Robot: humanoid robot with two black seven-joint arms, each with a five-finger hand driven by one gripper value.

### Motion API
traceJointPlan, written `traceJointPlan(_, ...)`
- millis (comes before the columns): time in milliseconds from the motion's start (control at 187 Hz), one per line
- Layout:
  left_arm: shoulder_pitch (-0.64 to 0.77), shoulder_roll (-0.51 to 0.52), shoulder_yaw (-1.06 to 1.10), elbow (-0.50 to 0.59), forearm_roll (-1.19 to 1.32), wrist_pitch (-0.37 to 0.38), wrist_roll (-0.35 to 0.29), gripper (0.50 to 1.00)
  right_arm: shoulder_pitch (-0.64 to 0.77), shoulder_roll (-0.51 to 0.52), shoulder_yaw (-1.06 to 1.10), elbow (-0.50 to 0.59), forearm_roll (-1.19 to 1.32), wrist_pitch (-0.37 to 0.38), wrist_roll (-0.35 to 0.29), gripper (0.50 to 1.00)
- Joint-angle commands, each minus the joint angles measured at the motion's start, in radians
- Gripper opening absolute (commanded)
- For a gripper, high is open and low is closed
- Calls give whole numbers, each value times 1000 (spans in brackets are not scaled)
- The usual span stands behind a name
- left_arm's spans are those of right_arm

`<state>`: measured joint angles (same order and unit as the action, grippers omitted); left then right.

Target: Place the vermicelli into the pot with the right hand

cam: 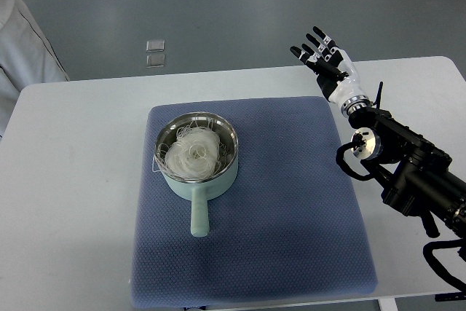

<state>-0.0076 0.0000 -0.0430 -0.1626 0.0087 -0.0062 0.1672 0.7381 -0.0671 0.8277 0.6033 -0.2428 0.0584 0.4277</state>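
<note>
On blue mat (291, 216), pale tangled vermicelli (193, 154) fills pot (198, 180)

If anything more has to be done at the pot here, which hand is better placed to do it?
Right. The right hand is the only one in view, open above the table's far edge, right of the pot. The vermicelli already lies inside the pot, so probably little remains.

Shiny metal pot (227, 133) on textured cloth mat (291, 209)
</note>
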Motion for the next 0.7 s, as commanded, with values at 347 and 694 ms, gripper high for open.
traceJointPlan(347, 0, 0, 0, 0, 1, 0, 0, 1000, -29, 6, 108, -17, 7, -9, 11, 926)
traceJointPlan(694, 0, 0, 0, 0, 1, 0, 0, 1000, -48, 7, 108, -23, 7, -26, 39, 926)
